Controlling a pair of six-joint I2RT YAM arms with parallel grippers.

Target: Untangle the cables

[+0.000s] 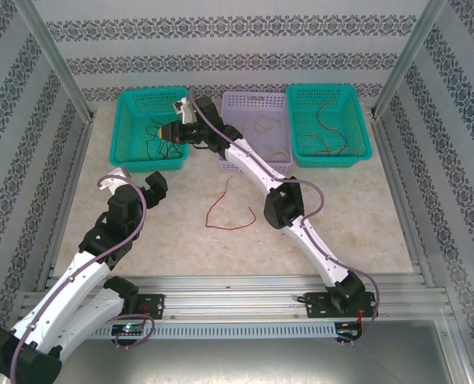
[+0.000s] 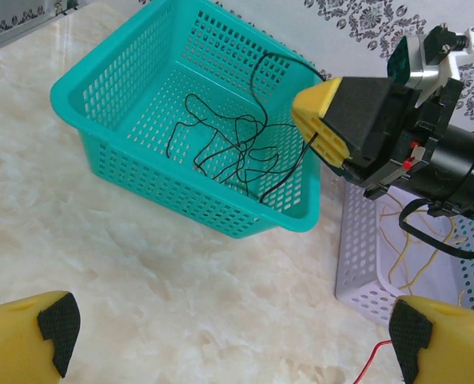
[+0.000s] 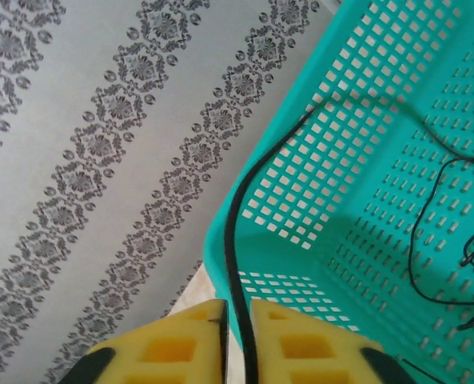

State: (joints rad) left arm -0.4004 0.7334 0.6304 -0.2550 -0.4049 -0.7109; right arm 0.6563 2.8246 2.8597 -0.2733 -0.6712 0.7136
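We are working the right pincer (image 3: 238,336) with its jaws a narrow slit apart, and a black cable (image 3: 235,216) is running through that slit. Whether the pads are pinching it or letting it slide, we cannot tell. Beyond the tips the cable is arching over the rim of the basket (image 2: 141,160) and dropping to a loose black tangle (image 2: 221,148) lying on the basket floor below and ahead of the pincer.

We are reading this as setting a sorted strand down. To do it well, we should be letting go over the basket's inside rather than its rim, so the whole tail is falling in. Then we should be drawing straight back so nothing is catching on the pads.

The right arm is stretching long across the table (image 1: 340,224), fingers roughly level at the basket's edge. The left pincer (image 2: 233,324) is gaping wide, carrying nothing, hovering high short of the basket. A red cable (image 1: 225,210) is lying well behind the right pincer, between the arms.
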